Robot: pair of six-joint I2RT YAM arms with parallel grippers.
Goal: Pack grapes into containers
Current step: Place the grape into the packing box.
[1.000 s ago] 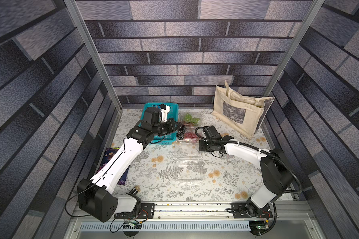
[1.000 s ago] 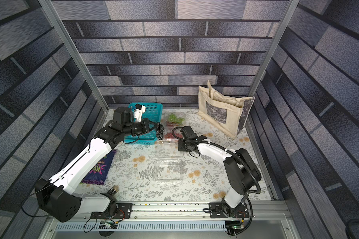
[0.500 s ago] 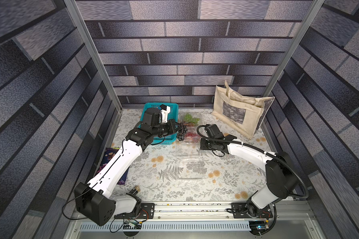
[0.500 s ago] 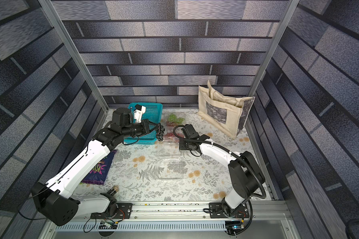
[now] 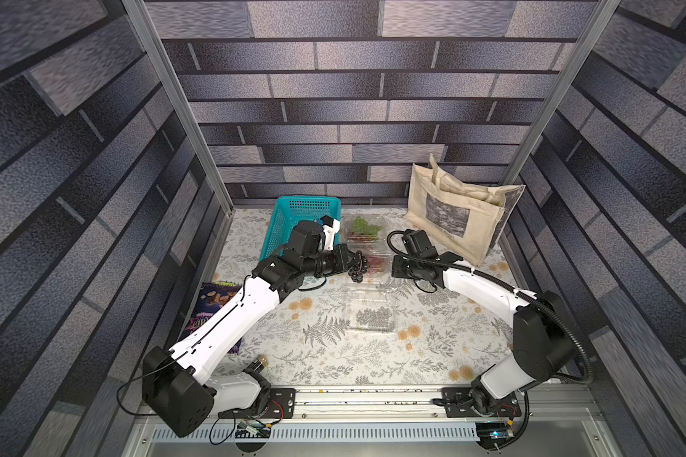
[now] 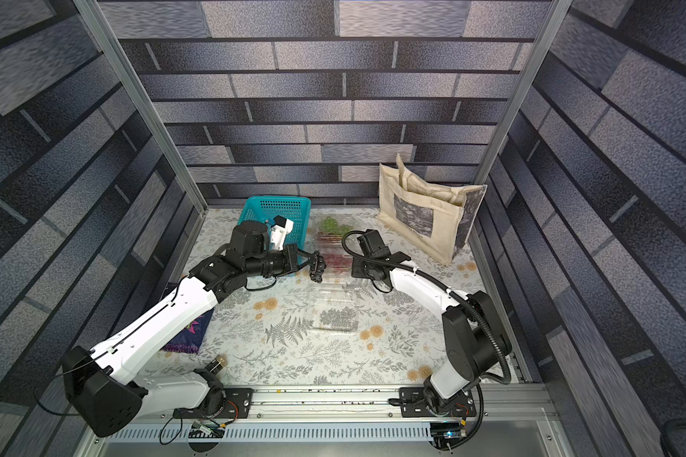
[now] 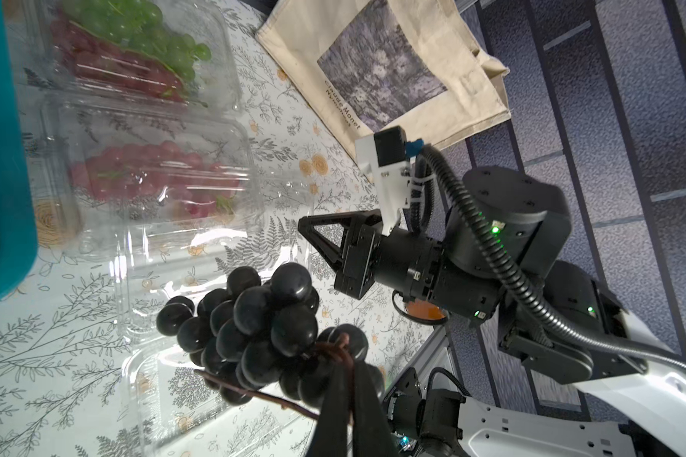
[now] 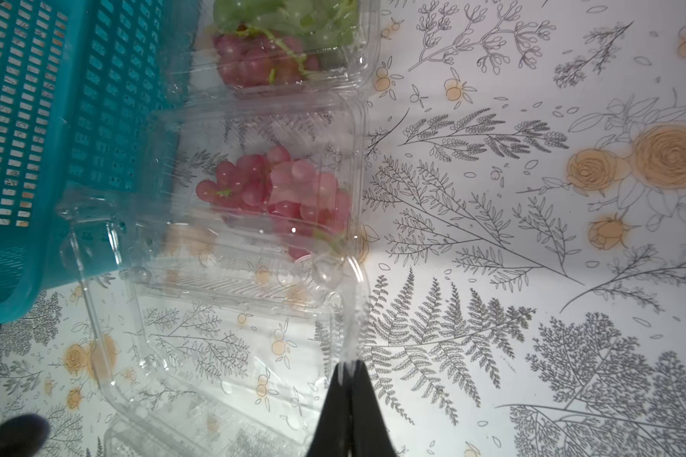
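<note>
Black grapes (image 7: pixel 254 328) dangle by the stem (image 7: pixel 254 394) from my tightly pinched left gripper (image 7: pixel 343 358), in the air just beside the container (image 8: pixel 359 166) of red grapes (image 8: pixel 278 190), while my right gripper (image 8: pixel 347 374) clamps the lid of the empty one.

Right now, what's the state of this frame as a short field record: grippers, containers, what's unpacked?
left gripper: shut on the stem of the black grapes, bunch hanging off the table
right gripper: shut on a clear lid edge, apparently the near container's
far container: green grapes plus a red bunch
middle container: red grapes
near container: empty
unpacked: black grapes only
</note>
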